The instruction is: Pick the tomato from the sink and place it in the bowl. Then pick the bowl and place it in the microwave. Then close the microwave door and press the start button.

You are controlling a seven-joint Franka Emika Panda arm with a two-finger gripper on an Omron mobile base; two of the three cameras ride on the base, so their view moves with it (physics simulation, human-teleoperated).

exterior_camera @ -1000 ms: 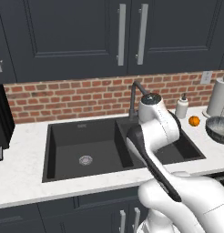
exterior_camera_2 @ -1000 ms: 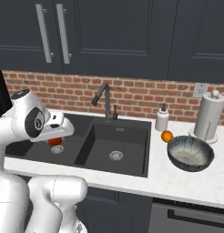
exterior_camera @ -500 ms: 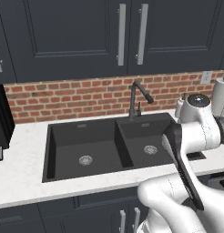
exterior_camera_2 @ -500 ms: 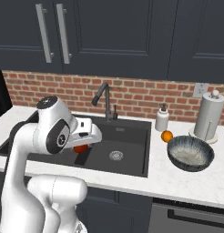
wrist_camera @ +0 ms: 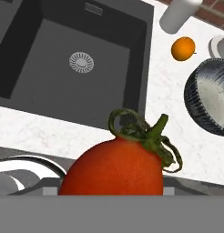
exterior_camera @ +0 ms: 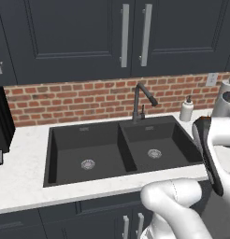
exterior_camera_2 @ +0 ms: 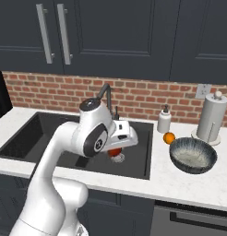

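i'm seeing the claw gripping the tomato, jaws standing wide around it, the red fruit filling the lower middle of the hand view with its green stem curling up on top. in the right base view the tomato is showing as a red spot under the white hand, hanging above the right basin of the sink, near the silver drain. the arm is reaching out over the front edge of the white surface. the bowl is sitting on the surface to the right of the sink, well apart from the tomato, open side up with a pale inside and ribbed grey outside. an orange is lying just beside the bowl's back left rim, and a soap bottle is standing behind it near the brick wall. a paper towel roll is standing upright behind the bowl. in the hand view the bowl is lying at the right edge, the orange above and left of it, the sink basin spreading across the upper left. in the left base view the sink is lying with both basins bare and the dark faucet rising behind the divider. i can't tell whether the microwave is among what i'm seeing.
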